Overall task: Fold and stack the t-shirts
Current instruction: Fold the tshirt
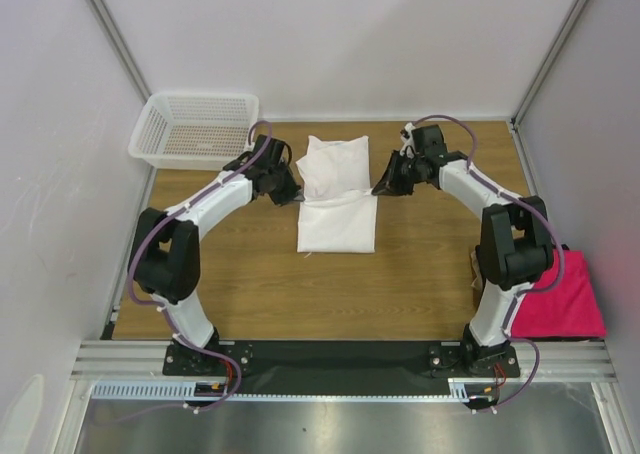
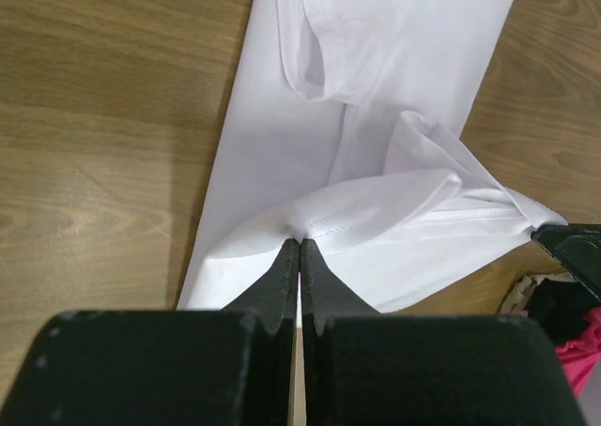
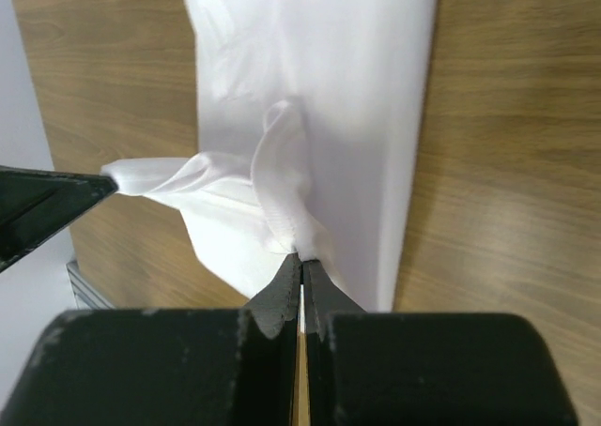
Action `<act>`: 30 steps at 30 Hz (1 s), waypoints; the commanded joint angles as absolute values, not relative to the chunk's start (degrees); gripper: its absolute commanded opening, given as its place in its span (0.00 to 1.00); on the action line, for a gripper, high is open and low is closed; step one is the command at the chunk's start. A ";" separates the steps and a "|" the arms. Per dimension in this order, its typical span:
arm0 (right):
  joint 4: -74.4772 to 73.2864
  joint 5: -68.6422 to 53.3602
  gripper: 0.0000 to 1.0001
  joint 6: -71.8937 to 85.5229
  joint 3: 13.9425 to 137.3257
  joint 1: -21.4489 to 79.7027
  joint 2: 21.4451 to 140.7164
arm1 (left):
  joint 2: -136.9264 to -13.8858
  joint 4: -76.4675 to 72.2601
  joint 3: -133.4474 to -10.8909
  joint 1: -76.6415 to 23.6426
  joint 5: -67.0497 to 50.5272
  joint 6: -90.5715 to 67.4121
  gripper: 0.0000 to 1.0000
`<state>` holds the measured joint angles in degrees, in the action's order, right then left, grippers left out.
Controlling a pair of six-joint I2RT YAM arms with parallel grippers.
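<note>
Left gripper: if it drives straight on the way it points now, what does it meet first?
The white t-shirt it is pinching: the left gripper would push into the raised fold right ahead. Depth past that is unclear.

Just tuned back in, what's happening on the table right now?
Both arms are folding the white shirt at the middle of the table. The left gripper and right gripper are each shut on a side edge of it, opposite each other, holding a fold across it. A pink shirt lies at the right edge; the basket sits far left.
</note>
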<state>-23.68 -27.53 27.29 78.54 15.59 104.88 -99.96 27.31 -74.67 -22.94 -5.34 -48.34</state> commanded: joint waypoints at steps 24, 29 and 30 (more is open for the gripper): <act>-25.49 -28.48 0.00 22.94 86.31 14.68 112.76 | -102.13 25.49 -77.08 -20.13 -3.34 -48.16 0.00; -25.75 -28.83 0.00 22.59 87.27 14.76 114.69 | -103.53 24.70 -76.99 -20.04 -3.86 -48.52 0.00; -25.66 -28.92 0.00 22.41 87.45 14.77 115.31 | -103.80 24.44 -76.99 -19.95 -4.22 -48.43 0.00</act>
<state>-25.76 -27.94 23.66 84.36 14.57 114.78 -105.01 25.87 -75.96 -20.60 -4.69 -48.45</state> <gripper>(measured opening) 0.017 0.006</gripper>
